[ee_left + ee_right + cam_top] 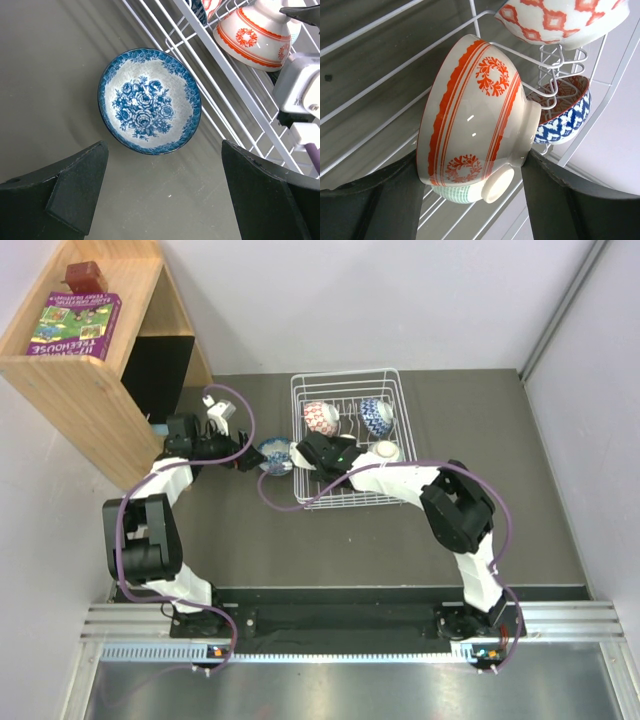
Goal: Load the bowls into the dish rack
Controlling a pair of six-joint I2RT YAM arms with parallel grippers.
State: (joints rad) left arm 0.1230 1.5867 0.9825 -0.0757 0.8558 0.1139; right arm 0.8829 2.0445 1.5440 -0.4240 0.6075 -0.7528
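Top external view is showing the dish rack [368,390] sitting on the dark table [400,540], just above frame centre. A red-and-white patterned bowl [320,418] and a blue-and-white patterned bowl [376,416] are resting side by side in the rack's upper half. The right arm [400,478] is stretching in from the lower right, its black end lying over the rack's left side.

Right wrist view is showing the right gripper [472,157] gripping the orange-red bowl [470,115], with one dark finger pressing on each side of it. The bowl is lying tipped on its side, its foot pointing toward the lower right of the frame and rack wires running behind it. A sliver of the pale green bowl [451,192] is peeking out at the held bowl's lower edge.

The blue floral bowl [272,455] is sitting upright on the table, just outside the rack's left wall. The left gripper [164,150] is hanging open near this bowl, its fingers spread wide and staying apart from it.
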